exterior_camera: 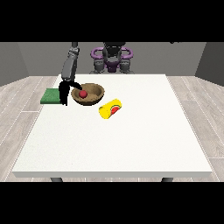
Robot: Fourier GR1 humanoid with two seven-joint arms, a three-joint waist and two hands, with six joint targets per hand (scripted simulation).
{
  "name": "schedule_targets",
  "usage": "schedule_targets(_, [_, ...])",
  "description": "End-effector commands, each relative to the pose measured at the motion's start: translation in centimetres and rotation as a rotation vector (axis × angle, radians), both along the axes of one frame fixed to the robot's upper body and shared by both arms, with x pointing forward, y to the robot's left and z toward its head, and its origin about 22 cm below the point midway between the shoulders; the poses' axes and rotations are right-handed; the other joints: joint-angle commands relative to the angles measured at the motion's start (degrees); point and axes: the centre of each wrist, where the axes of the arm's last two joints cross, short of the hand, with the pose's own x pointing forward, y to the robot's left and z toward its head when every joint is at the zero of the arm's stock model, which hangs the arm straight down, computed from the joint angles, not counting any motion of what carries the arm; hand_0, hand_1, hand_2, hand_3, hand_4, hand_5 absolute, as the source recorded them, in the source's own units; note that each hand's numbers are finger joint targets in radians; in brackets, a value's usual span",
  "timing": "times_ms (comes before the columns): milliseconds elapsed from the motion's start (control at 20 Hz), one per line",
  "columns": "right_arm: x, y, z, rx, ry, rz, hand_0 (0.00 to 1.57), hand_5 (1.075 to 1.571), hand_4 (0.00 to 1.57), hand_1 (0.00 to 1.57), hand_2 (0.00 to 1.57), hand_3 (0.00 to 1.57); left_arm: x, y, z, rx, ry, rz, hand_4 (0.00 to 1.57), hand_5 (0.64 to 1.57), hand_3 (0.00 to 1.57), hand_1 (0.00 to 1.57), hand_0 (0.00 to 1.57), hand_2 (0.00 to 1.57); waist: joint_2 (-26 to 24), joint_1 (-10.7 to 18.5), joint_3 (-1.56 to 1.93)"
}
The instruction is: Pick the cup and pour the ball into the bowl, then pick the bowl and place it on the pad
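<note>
Down at the view's left, the black hand (65, 92) hung against the near-left rim of the brown bowl (89, 94), a dark finger or thumb arching over that rim toward the red ball (82, 93) — whether it actually clasped the rim, I could not tell. Its grey arm (70, 65) dropped steeply from the shoulder. Underneath it all lay the large white table (113, 140), set on pale wood-plank flooring (17, 105) with grey walls (26, 57) behind. Now the bowl: wide, shallow, wood-brown, upright, standing toward the table's far-left part. Inside it sat the red ball, left of the bowl's centre. Just to the bowl's near-right lay the yellow cup (110, 109), tipped on its side, a red patch on its wall. Left of the bowl, behind the hand, waited the green pad (50, 96).
</note>
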Motion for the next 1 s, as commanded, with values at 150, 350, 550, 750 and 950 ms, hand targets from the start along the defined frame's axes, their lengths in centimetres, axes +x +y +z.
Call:
schedule_targets(150, [1.5, 5.3, -0.7, 0.006, 0.105, 0.001, 0.00, 1.570, 0.44, 0.00, 0.00, 0.00, 0.2, -1.6, 1.2, 0.018, -0.009, -0.045, 0.00, 1.533, 0.00, 0.00, 0.00, 0.00, 3.0, 3.8, 1.80])
schedule_targets(350, [2.0, 6.2, -0.3, 0.001, 0.147, -0.042, 0.00, 1.570, 0.42, 0.00, 0.00, 0.00, -0.5, 0.0, 2.3, 0.009, -0.017, -0.068, 0.00, 1.538, 0.00, 0.00, 0.00, 0.00, 3.5, 5.3, 1.78])
schedule_targets(550, [1.1, 5.5, -1.8, -0.054, 0.262, -0.087, 1.57, 1.421, 0.87, 1.57, 1.57, 0.86, -0.8, -0.9, 3.6, -0.005, -0.032, -0.048, 0.00, 1.537, 0.00, 0.00, 0.00, 0.00, 3.8, 4.2, 1.79])
schedule_targets(750, [0.0, 3.5, -1.7, -0.225, 0.294, -0.197, 1.57, 1.432, 1.16, 1.57, 1.57, 1.57, -0.8, 0.5, 2.9, 0.011, -0.020, -0.050, 0.00, 1.546, 0.00, 0.00, 0.00, 0.00, 2.7, 4.8, 1.66])
schedule_targets(950, [0.2, 3.7, 0.5, -0.393, 0.349, -0.212, 1.57, 1.473, 1.17, 1.57, 1.57, 1.57, 0.5, 2.4, -0.4, -0.030, 0.074, -0.001, 0.00, 1.546, 0.00, 0.00, 0.00, 0.00, -2.6, 2.4, 1.58])
